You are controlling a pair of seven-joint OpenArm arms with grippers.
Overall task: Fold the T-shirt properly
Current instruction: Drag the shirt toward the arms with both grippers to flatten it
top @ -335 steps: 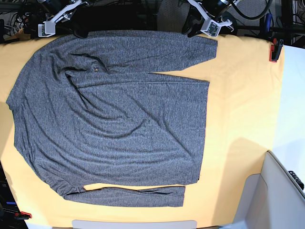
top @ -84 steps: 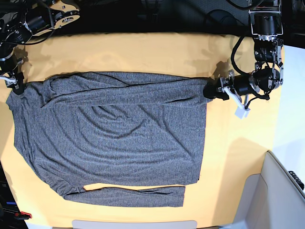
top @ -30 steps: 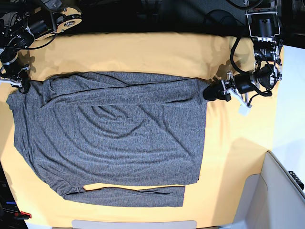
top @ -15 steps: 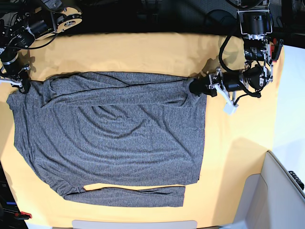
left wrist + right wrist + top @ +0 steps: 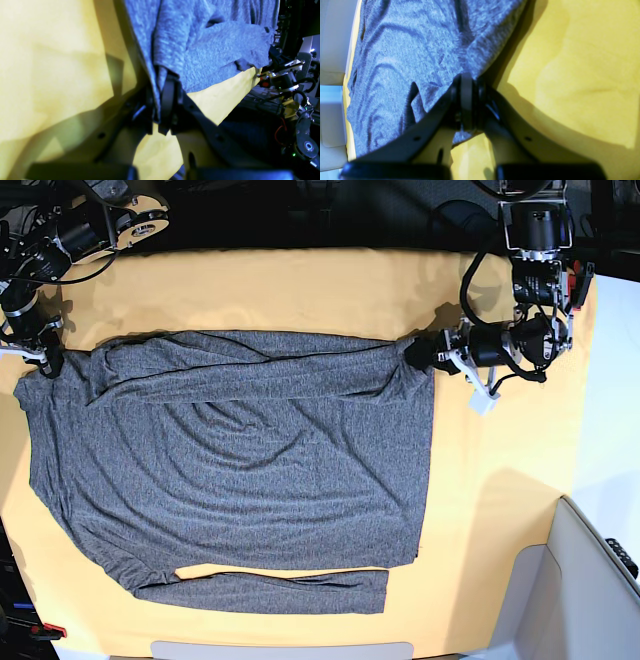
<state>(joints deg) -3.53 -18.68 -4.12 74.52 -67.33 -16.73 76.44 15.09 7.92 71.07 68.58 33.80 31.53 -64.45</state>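
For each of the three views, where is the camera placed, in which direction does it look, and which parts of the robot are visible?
Base: overhead, looking down at the T-shirt on the yellow table cloth; both arms show.
Left wrist: on the left arm, looking along the left gripper, shut on the shirt's edge; the other arm shows far off.
Right wrist: on the right arm, looking along the right gripper, shut on the shirt.
Shared: all views show shirt and cloth.

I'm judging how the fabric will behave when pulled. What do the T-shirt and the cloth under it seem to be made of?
The T-shirt looks like thin, soft knit: speckled heather grey, matte, rippling in loose curved wrinkles and bunching where the left pincer and right pincer pinch it. The table cloth looks like plain yellow-orange woven fabric, matte and smooth with faint creases; its fibre cannot be told.
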